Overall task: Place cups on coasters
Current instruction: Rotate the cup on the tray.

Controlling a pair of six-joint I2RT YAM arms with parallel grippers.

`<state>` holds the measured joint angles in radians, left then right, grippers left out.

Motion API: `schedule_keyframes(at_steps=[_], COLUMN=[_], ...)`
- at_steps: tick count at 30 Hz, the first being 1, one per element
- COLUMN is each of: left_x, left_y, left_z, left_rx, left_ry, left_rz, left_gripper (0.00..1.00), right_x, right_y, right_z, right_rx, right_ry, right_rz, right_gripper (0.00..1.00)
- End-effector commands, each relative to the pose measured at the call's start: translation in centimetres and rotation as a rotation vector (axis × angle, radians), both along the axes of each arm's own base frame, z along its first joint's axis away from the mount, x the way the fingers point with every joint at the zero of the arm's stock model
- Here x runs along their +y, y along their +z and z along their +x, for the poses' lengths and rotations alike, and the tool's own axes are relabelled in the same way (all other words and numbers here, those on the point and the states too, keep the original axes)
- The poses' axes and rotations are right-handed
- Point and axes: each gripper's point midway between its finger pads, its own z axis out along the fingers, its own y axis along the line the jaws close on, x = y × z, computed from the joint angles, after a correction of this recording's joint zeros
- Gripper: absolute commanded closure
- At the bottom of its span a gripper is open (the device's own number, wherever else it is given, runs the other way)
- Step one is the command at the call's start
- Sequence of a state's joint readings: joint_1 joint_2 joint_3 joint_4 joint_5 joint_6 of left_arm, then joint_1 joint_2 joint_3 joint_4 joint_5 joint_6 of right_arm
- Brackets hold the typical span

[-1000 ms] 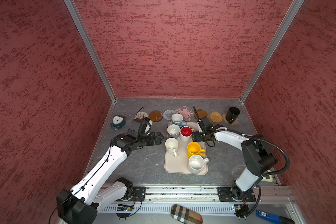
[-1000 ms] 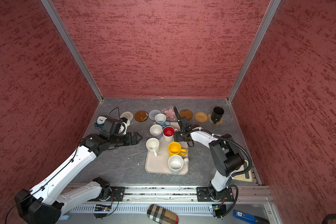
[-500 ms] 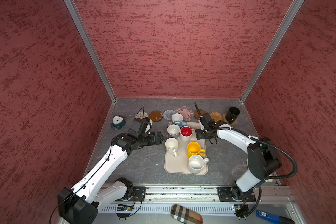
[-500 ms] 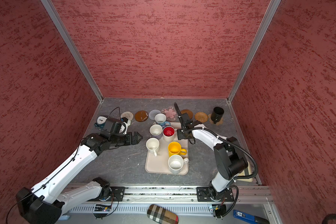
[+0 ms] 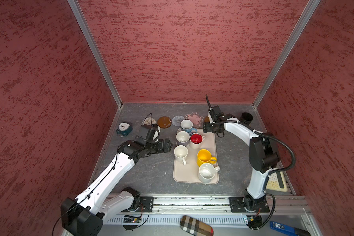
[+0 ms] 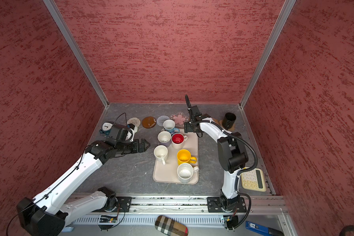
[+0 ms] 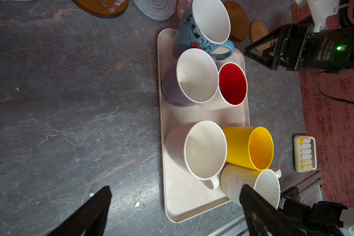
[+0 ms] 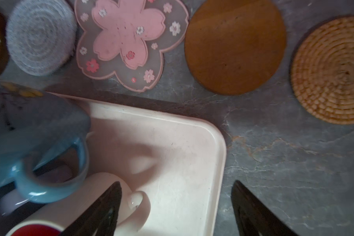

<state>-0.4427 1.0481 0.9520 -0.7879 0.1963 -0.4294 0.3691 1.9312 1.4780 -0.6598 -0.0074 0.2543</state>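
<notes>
Cups (image 5: pixel 196 139) are crowding the tray (image 5: pixel 187 174) on the counter (image 5: pixel 147 173), six of them. Left of it the left tool (image 5: pixel 169 145) is hovering, jaws spread wide and empty; over the tray's far right corner the right tool (image 8: pixel 176 183) is gaping open; farthest right the black cup (image 6: pixel 229 120) is standing on a coaster (image 6: pixel 232 128)

Black cup (image 5: pixel 246 118) stands on tan coaster (image 6: pixel 232 128) — six cups (image 5: pixel 204 156) cluster at tray (image 5: pixel 189 173).

Six cups (image 5: pixel 180 152) are standing in two columns on the tray (image 5: pixel 189 175). Behind the tray, coasters (image 5: pixel 164 122) are lying in a row. A seventh cup (image 5: pixel 246 117) is sitting on the rightmost coaster (image 6: pixel 232 128). A clock (image 5: pixel 123 127) is resting far left, a calculator (image 6: pixel 252 179) near right.
</notes>
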Motion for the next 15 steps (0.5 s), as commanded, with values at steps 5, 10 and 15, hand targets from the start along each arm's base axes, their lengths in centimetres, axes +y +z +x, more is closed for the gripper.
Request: schedule_keyframes(at_steps=[5, 10, 15], left_x=[0.2, 0.1, -0.2], left_y=[0.5, 0.2, -0.2], left_z=[0.3, 0.3, 0.1], left_rx=[-0.027, -0.022, -0.015], left_ry=[0.002, 0.003, 0.001], left_rz=[0.008, 0.001, -0.006], left_gripper=[0.01, 0.01, 0.01], right_x=[0.7, 0.4, -0.2], right_y=[-0.6, -1.6, -2.3], right_z=[-0.7, -3.1, -5.1], right_rx=[0.026, 0.057, 0.077], right_ry=[0.059, 0.087, 0.097], right_rz=[0.033, 0.047, 0.046], right_gripper=[0.18, 0.20, 0.21])
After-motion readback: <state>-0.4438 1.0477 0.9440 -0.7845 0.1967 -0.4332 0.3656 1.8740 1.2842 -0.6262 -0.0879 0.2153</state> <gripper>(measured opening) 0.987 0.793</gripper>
